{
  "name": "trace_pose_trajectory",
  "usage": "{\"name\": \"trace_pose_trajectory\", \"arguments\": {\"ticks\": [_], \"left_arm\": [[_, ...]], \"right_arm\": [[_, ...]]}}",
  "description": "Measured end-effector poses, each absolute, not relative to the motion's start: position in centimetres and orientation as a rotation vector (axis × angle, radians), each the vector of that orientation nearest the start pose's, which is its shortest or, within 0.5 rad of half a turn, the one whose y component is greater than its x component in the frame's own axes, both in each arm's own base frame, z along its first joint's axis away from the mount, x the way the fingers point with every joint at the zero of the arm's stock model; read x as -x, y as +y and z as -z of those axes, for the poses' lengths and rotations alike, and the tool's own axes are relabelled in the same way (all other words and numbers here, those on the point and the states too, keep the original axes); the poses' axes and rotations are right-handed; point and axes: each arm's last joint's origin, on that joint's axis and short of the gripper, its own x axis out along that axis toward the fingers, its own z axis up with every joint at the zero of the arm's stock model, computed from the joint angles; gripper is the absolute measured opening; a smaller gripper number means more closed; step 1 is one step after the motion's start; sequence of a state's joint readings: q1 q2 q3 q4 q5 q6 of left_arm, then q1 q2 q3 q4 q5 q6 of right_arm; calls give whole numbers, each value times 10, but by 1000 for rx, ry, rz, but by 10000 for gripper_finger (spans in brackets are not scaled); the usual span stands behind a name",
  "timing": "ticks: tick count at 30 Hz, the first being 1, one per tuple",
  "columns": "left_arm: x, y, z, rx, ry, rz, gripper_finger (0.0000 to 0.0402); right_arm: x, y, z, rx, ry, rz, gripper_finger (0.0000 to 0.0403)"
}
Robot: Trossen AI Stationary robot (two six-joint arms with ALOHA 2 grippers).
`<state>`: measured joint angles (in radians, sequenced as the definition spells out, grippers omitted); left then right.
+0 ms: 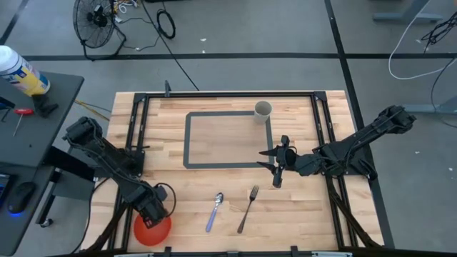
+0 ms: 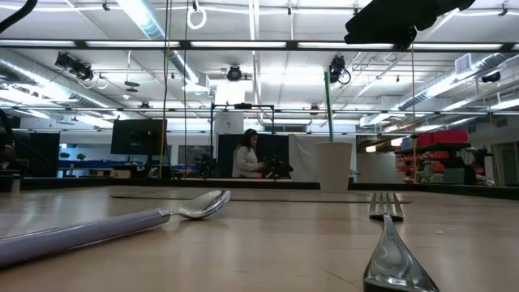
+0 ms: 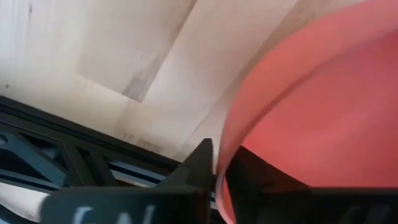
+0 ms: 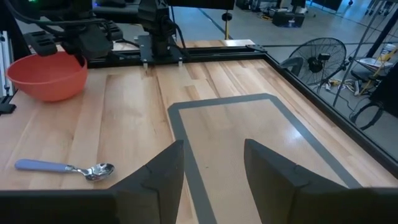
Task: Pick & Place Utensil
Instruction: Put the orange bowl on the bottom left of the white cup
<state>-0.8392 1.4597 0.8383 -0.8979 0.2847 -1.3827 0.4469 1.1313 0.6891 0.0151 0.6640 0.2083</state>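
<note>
A red bowl (image 1: 153, 230) stands on its base at the table's near left corner, and my left gripper (image 1: 152, 214) is shut on its rim from above. A purple-handled spoon (image 1: 215, 211) and a metal fork (image 1: 248, 208) lie flat side by side near the front edge, untouched. A white cup (image 1: 263, 109) stands upright at the far right corner of a translucent mat with a grey border. My right gripper (image 1: 273, 165) hovers open over the mat's right near corner, with nothing between its fingers (image 4: 155, 174). My left gripper has the bowl's rim (image 3: 227, 149) on the side toward the table's far edge. One finger (image 3: 199, 165) is outside the wall and the other (image 3: 255, 171) inside it. The fingers come steeply from above. The bowl (image 4: 46, 74) sits upright on the table.
Black frame rails (image 1: 136, 121) run along the table's left, right and far sides. The spoon (image 2: 122, 223) and fork (image 2: 389, 243) lie about a hand's width apart. Bare wood lies between the bowl and the spoon. A person stands far behind the table.
</note>
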Motion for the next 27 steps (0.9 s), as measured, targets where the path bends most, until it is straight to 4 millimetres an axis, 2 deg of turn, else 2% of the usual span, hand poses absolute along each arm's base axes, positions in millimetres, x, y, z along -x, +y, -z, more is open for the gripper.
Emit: {"name": "trace_pose_trajectory", "arguments": {"ticks": [3, 7, 13, 18, 27], "left_arm": [[-153, -177, -182, 587, 1753, -264, 11], [-172, -173, -199, 610, 1686, -222, 14], [-214, -145, -228, 729, 1554, -249, 9], [-246, -101, -243, 699, 1439, -184, 11], [-280, 10, -267, 764, 1209, -307, 7]], "right_arm": [[-222, 86, -254, 20, 339, 249, 169], [-222, 87, -254, 20, 344, 227, 169], [-221, 88, -251, 9, 386, 169, 169], [-217, 88, -243, -11, 479, 148, 169], [-210, 88, -234, -56, 580, 154, 169]]}}
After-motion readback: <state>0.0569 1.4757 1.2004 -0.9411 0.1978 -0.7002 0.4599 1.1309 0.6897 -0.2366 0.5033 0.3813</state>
